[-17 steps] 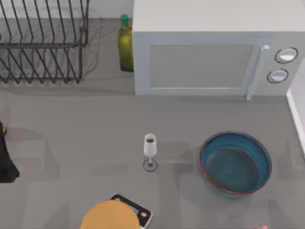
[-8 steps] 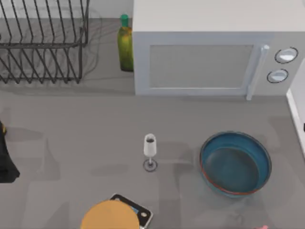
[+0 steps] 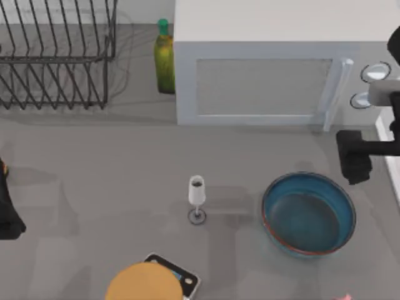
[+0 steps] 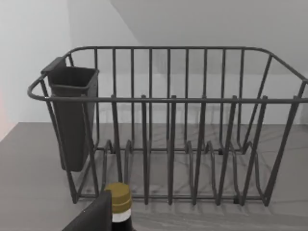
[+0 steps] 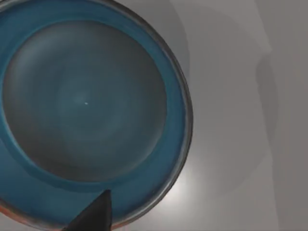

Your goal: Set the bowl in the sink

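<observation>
The right arm (image 3: 375,147) has come into the top view from the right edge since half a second ago, when that side of the bench (image 3: 125,162) was bare. It now reaches in level over the bench in front of the microwave (image 3: 275,69), its dark end hanging just beyond the bowl's far right rim. That reads as the start of the approach: nothing has been lifted, and the sink is yet to be reached.

The bowl (image 3: 309,214) has not moved. It sits upright on the bench at the right, well apart from the wine glass (image 3: 196,197) at the middle.

The right gripper (image 3: 355,164) looks down into the bowl (image 5: 86,110) from above, with one dark fingertip (image 5: 96,214) showing over the blue inner wall near the rim. Whether its fingers are spread or closed I cannot tell; they hold nothing.

The left arm (image 3: 9,206) stays parked at the left edge, facing the dish rack (image 4: 168,134).
</observation>
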### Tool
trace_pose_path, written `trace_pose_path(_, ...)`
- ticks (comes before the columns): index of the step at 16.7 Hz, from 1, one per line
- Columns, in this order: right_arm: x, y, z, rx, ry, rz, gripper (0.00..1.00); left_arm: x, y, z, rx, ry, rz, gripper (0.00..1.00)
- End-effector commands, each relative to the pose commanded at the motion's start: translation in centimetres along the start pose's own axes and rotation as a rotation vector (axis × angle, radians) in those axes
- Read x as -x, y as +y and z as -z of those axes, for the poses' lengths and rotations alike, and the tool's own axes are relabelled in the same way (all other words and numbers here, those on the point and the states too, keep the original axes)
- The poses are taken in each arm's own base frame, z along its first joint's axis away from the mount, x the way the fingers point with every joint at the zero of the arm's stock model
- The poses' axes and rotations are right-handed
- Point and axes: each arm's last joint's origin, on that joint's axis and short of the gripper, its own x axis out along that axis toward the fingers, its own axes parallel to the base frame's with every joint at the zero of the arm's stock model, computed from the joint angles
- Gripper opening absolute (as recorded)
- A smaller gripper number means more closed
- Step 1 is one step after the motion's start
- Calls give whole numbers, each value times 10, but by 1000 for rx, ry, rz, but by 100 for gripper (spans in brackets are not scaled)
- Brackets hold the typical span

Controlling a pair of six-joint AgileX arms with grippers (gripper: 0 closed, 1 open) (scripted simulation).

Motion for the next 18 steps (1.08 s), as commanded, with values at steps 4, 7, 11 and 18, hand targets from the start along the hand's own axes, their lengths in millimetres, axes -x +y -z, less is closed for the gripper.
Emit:
trace_pose_path(4,-12,19,-20,-1,123,43,100,0,0,0,0,0,0,100)
trace_pose_path(7,-13,22,-22,-1,136,48,100,0,0,0,0,0,0,100)
trace_pose_path(11,-13,20,-22,-4,134,47,100,0,0,0,0,0,0,100)
trace_pose_path(18,-81,19,-17,-1,124,43,100,0,0,0,0,0,0,100)
